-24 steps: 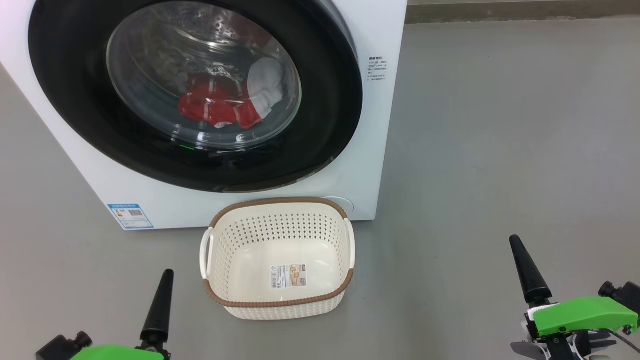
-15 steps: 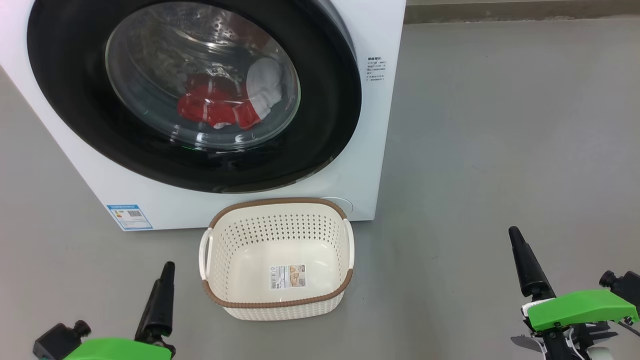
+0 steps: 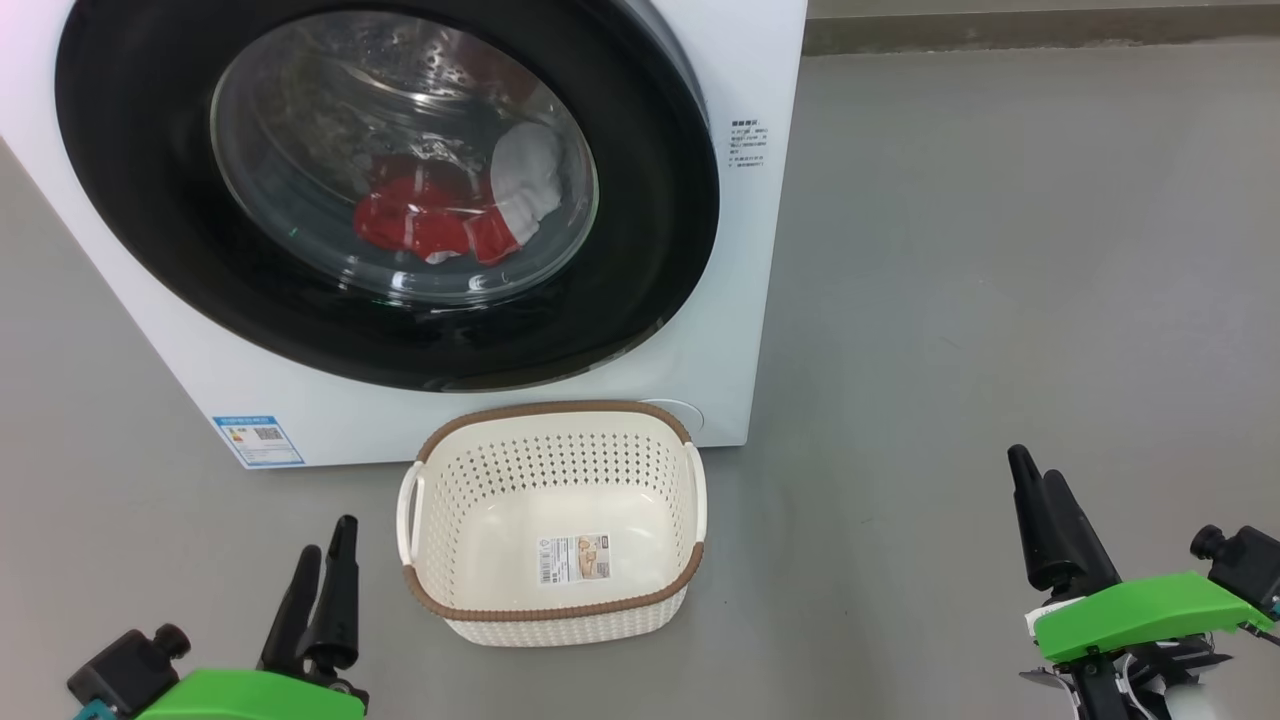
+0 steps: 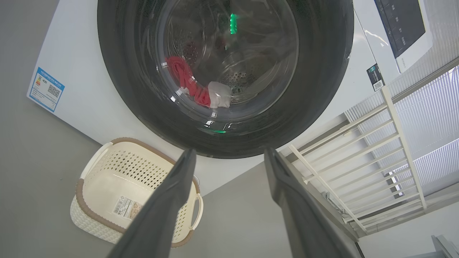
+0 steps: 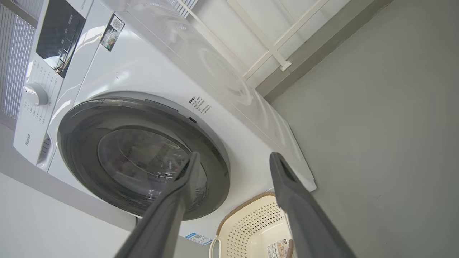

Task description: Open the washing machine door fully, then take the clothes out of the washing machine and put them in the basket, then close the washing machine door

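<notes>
The big white front-loading washing machine [image 3: 720, 350] is cut off at the top in the head view, while the right wrist view shows its dark control panel [image 5: 59, 34] and one dial [image 5: 35, 94]. Behind the slightly ajar, round, black-rimmed glass door [image 3: 640, 200], red-and-white fabric clothes [image 3: 420, 225] lie bunched in the drum, their number unclear. One cream perforated plastic basket [image 3: 555, 608] stands just before the machine. The left gripper [image 3: 328, 537] and the right gripper [image 3: 1034, 466] hang with fingers spread, holding nothing.

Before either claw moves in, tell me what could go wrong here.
The washing machine door is slightly ajar and its glossy black rim looks smooth, so a grip may slip off.
The basket stands on the floor just below the door, so reaching in could knock it aside.
The clothes lie low in the drum and might drop beside the basket.
</notes>
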Tool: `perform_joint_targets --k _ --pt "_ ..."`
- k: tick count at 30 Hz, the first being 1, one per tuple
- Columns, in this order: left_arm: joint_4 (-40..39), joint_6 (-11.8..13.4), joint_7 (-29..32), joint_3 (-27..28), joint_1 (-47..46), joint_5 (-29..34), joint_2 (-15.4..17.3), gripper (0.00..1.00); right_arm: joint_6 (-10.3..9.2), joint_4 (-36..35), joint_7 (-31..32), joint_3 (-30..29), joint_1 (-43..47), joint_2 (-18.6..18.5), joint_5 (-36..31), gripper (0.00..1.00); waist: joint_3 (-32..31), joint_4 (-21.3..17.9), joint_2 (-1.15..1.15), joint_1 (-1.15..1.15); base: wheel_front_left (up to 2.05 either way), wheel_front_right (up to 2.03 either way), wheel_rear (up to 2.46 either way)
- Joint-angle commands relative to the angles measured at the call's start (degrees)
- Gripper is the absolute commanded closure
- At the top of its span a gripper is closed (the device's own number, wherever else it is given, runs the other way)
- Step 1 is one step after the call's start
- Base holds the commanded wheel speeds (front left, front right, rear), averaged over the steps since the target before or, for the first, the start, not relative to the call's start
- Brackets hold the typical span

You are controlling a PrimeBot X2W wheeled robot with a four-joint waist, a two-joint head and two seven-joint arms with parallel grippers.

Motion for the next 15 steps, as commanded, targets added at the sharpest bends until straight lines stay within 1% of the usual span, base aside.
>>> perform_joint_targets --k 1,15 --pt "-1.9 -0.2 -1.0 0.8 -3.1 2.6 0.9 0.0 -0.02 -1.9 -0.8 1.1 -3.3 -0.8 -2.5 0.0 -0.1 0.0 0.0 0.0 0.0 0.0 0.0" --pt "-2.1 -0.3 -3.2 1.4 -3.9 13.9 0.9 0.0 -0.03 -2.0 -3.0 2.1 -4.0 -1.0 -11.5 0.0 -0.4 -0.2 0.0 0.0 0.0 0.0 0.0"
